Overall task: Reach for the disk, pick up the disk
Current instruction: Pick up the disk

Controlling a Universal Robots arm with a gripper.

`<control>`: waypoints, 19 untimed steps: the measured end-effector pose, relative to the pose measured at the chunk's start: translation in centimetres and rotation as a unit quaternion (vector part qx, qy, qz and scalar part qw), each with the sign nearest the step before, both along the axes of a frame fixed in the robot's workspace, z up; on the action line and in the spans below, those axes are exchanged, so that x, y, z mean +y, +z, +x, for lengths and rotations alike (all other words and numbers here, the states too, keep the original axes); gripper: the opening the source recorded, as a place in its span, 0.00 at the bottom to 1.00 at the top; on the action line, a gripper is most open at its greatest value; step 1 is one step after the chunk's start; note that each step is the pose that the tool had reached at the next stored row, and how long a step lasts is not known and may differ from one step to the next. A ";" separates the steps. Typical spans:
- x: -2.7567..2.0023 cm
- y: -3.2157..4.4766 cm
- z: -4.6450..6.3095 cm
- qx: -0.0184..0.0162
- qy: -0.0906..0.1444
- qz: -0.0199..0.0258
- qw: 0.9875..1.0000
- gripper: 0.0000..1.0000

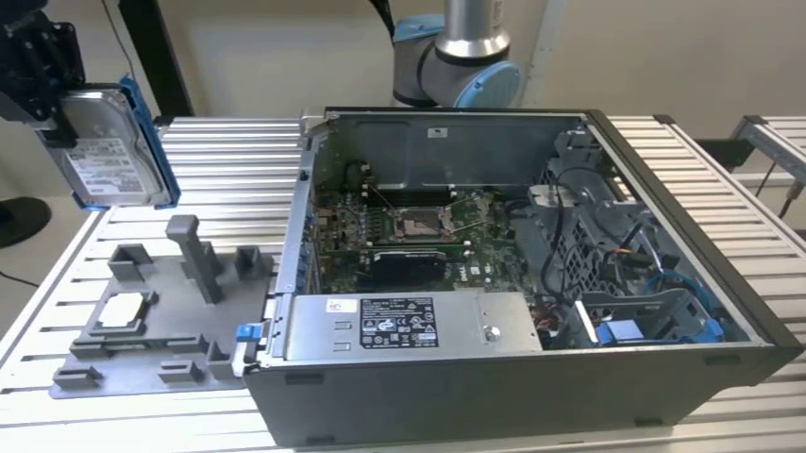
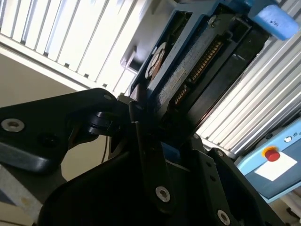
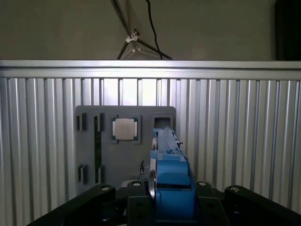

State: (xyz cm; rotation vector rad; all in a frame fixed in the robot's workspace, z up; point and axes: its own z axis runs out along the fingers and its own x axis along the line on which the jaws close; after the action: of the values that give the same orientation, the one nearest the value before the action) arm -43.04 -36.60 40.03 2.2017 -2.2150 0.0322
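The disk (image 1: 111, 156), a silver hard drive with a white label in a blue bracket, hangs upright in the air at the exterior view's far left, well above the slatted table. My black gripper (image 1: 57, 113) is shut on its upper part. In the first wrist view the disk (image 3: 165, 155) is seen edge-on, its blue bracket clamped between the dark fingers (image 3: 134, 188). In the second wrist view the disk's connector edge (image 2: 197, 66) sticks out past the gripper body.
Below the disk lies a grey fixture plate (image 1: 176, 363) with upright posts and a small square white-topped chip (image 1: 123, 310). An open computer case (image 1: 705, 377) fills the exterior view's middle and right, with a silver labelled box (image 1: 403, 326) at its front. The arm's base (image 1: 456, 66) stands behind it.
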 end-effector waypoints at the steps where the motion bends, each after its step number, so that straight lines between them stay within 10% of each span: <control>1: 0.00 0.19 0.0 0.000 0.000 0.000 1.000 0.00; 19: 0.00 4.51 0.0 0.000 0.000 0.000 1.000 0.00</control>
State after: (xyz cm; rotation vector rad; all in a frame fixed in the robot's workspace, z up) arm -43.04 -36.60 44.54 2.2017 -2.2149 0.0321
